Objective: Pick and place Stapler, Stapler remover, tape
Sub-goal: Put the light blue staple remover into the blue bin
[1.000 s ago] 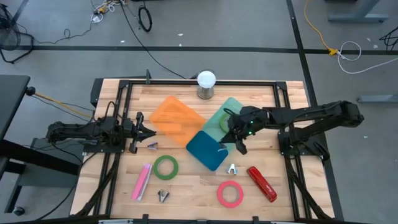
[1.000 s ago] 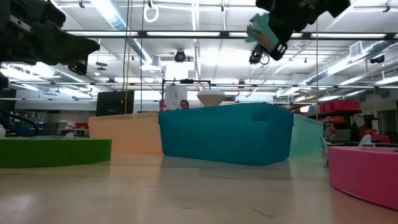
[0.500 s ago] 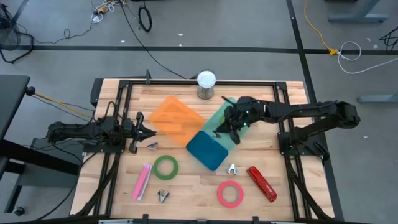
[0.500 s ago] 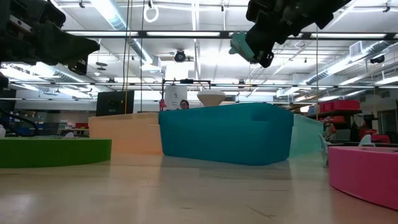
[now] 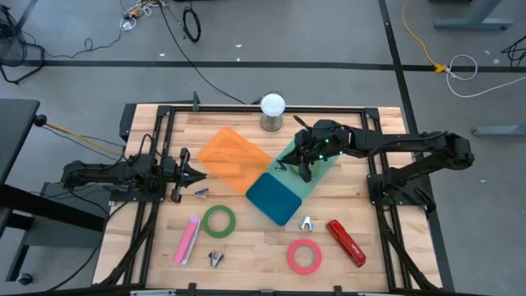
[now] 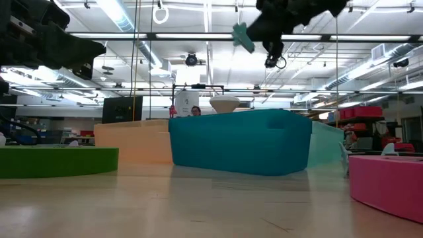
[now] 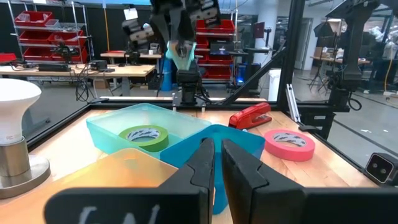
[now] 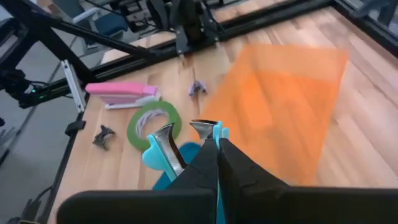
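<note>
- No text, label or number can be read for certain.
- The green tape roll [image 7: 144, 135] carries faint markings, perhaps print, too small to read.

In the high view the right gripper [image 5: 302, 161] covers part of the light teal bin [image 5: 316, 164], so the green tape [image 7: 144, 134] inside shows clearly only from the left wrist. What the gripper holds is too small to tell there; the right wrist view shows a teal remover [image 8: 163, 149], its lower part hidden behind the fingers. In the low view the pink tape [image 6: 390, 185] is cut off by the right edge, and the blue bin [image 6: 239, 142] hides most of the table's far side.
</note>
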{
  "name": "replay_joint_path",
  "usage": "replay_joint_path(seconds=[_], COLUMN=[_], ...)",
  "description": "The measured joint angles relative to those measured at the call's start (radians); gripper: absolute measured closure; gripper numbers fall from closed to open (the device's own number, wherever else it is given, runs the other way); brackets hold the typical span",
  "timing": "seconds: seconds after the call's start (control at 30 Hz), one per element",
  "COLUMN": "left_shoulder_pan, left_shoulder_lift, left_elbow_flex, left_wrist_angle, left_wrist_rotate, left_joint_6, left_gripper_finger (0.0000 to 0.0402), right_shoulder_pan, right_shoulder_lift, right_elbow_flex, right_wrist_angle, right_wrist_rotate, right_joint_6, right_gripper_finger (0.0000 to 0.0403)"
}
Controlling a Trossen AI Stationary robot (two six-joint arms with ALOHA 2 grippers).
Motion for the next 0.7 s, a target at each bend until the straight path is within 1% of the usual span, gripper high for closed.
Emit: replay_joint_path(seconds=[0.17,0.27,0.43,0.53,0.7], left_shoulder_pan=[0.0,0.0,0.0,0.0,0.0], left_shoulder_lift=[0.0,0.0,0.0,0.0,0.0], left_elbow_flex=[0.0,0.0,0.0,0.0,0.0], left_wrist_angle=[0.0,0.0,0.0,0.0,0.0], left_wrist_rotate=[0.0,0.0,0.0,0.0,0.0], left_joint_6=[0.0,0.0,0.0,0.0,0.0], left_gripper_finger=[0.0369,0.0369,0.0369,0.0369,0.0369], right_shoulder_pan=[0.004,0.018,0.059,0.079,0.103], right_shoulder_lift=[0.059,0.095,0.156,0.209,0.304], right_elbow_flex=[0.109,0.142,0.149,0.149,0.149], right_wrist_angle=[-0.068,-0.108,-0.117,-0.136,-0.127], right_wrist_rotate=[0.003,0.024,0.012,-0.025,-0.037], right_joint_6=[-0.026,-0.029,-0.015,-0.012,-0.003], right_gripper_finger=[0.0403,0.0403,0.0403,0.0403,0.0403])
